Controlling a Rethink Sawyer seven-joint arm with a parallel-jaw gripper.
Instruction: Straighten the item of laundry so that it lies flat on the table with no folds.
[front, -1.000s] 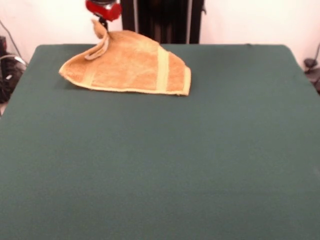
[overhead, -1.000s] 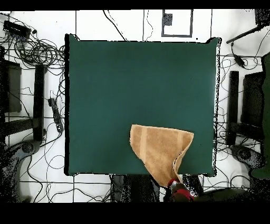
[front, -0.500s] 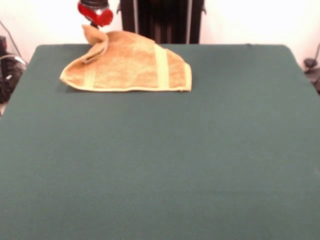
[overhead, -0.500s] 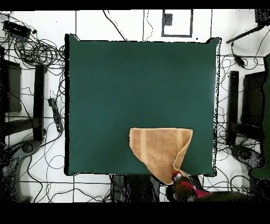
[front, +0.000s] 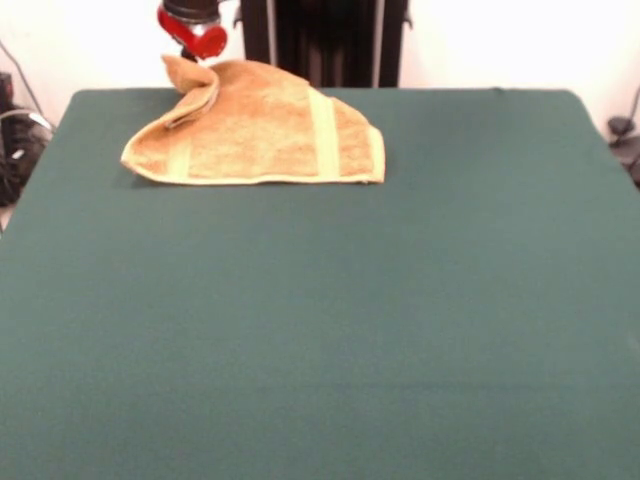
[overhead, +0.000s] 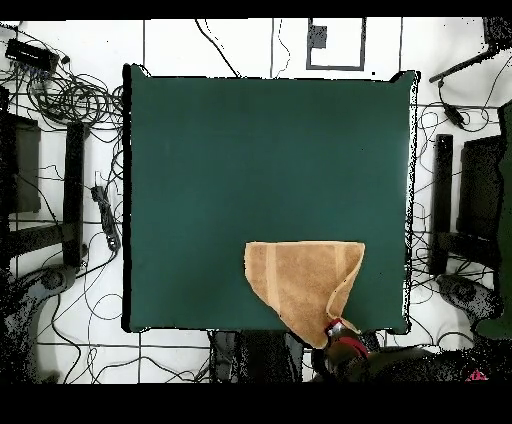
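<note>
At about eleven o'clock on the table (front: 330, 330), the hand (front: 196, 50) is pinching a raised corner of the towel (front: 262, 130) and lifting it off the dark green, cloth-like top. Judging from the fold lying beneath that corner, the step calls for drawing the corner outward and low, keeping the fabric taut, and releasing only once it is lying flat. The orange-tan terry is looking soft and nappy, with paler woven bands crossing it toward its right end
</note>
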